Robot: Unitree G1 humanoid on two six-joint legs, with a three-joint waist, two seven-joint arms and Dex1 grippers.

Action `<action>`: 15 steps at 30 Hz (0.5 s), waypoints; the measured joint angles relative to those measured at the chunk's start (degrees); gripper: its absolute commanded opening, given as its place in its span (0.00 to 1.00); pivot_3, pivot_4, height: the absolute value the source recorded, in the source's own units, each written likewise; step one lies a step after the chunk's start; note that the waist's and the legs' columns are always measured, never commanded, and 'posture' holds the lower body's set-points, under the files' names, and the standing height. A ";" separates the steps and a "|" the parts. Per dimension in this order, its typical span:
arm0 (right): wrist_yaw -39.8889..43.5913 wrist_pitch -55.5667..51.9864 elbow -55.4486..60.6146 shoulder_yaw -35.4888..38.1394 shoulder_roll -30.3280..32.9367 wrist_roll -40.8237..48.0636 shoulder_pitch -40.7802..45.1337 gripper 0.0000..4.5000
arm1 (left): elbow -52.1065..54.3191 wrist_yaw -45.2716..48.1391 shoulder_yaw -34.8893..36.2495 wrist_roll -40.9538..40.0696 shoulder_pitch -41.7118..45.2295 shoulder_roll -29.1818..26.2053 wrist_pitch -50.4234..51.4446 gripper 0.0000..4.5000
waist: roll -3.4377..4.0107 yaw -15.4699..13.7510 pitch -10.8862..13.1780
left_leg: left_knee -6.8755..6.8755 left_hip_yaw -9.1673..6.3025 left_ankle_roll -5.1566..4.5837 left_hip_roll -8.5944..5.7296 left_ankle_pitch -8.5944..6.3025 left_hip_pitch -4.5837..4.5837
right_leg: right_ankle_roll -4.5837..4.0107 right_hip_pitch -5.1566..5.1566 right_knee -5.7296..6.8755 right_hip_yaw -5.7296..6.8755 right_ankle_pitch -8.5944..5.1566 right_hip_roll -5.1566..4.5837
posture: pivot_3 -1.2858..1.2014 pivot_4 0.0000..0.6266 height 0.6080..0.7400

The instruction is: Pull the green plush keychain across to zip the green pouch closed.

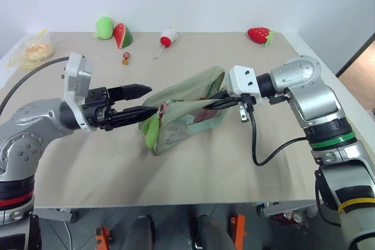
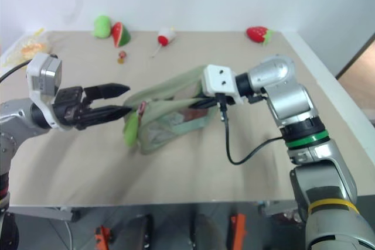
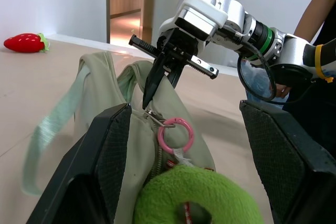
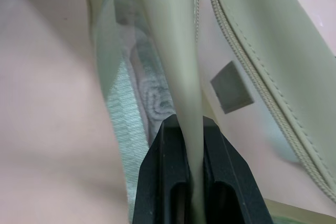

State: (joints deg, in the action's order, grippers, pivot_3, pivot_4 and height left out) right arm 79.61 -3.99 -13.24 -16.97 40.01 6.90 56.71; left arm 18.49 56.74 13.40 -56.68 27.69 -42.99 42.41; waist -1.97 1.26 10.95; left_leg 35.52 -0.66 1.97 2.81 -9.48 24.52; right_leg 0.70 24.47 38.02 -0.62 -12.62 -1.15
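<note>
The green pouch lies in the middle of the table with its strap handle hanging loose. The green plush keychain hangs from a pink ring at the pouch's left end. My left gripper is open at that end, and in the left wrist view its two fingers stand either side of the keychain and ring. My right gripper is shut on the pouch's upper fabric edge on the right side. In the right wrist view a pale green flap sits pinched between its fingers.
At the table's far edge lie a round green plush with a watermelon slice, a red-and-white toy, a small trinket and a strawberry plush. A plastic bag sits far left. A person stands beyond my right arm.
</note>
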 measured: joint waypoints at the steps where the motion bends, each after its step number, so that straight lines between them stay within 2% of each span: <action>1: -0.27 0.12 -0.28 0.04 0.00 -0.10 0.00 0.02 | 0.00 0.00 0.00 0.00 0.05 0.13 -0.07 0.76 | 0.00 0.00 0.00 | 0.02 0.00 0.00 0.00 0.00 -0.01 | 0.01 -0.02 0.00 0.00 0.01 0.00 | 0.52 0.24 1.00; 7: -6.70 -0.30 -7.31 0.17 -1.14 -3.16 4.30 0.02 | -0.59 -1.10 1.04 -0.76 0.60 1.31 -0.16 0.76 | 0.03 -0.03 0.02 | 0.23 0.10 0.02 -0.04 0.05 0.00 | -0.05 -0.05 0.00 -0.14 0.11 -0.04 | 0.52 0.24 1.00; 15: -9.55 -10.41 -9.59 1.17 -1.05 -4.99 9.55 0.02 | -0.92 -1.76 3.60 -0.96 -1.85 1.03 -0.13 0.76 | 0.02 0.02 0.02 | 0.05 0.24 0.01 -0.02 0.05 0.03 | 0.11 0.15 0.00 -0.31 0.19 -0.01 | 0.52 0.24 1.00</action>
State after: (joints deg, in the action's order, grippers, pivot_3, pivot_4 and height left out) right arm 70.06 -14.39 -22.83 -15.81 38.97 1.90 66.26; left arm 17.57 54.98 17.00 -57.64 25.83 -41.96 42.28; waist -1.95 1.28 10.97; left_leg 35.57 -0.42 1.98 2.79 -9.44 24.56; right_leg 0.81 24.62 38.02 -0.93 -12.43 -1.16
